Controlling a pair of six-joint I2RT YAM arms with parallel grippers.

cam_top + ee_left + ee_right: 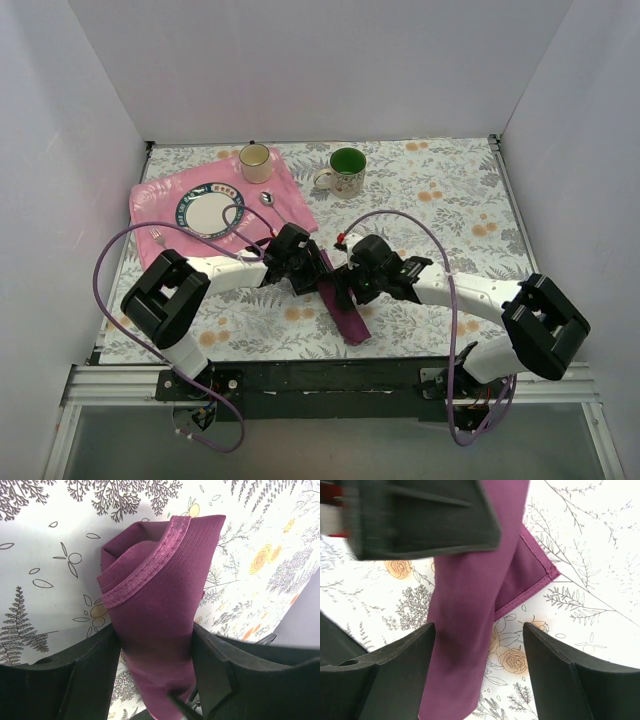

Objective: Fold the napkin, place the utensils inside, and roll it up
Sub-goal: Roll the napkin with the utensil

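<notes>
The dark purple napkin (350, 322) lies as a long narrow roll on the flowered table, running from between my two grippers towards the near edge. My left gripper (308, 268) is shut on its far end; in the left wrist view both fingers press the rolled cloth (155, 580) around the gripper's middle (156, 647). My right gripper (352, 285) is open over the roll's middle; in the right wrist view the cloth (465, 605) lies between its spread fingers (479, 652), near the left one. The spoon (266, 198) and fork (157, 237) lie on the pink mat.
A light pink mat (160, 200) at the back left holds a white plate with a blue rim (210, 211) and a cream mug (255, 162). A mug with a green inside (347, 170) stands behind the grippers. White walls close in three sides.
</notes>
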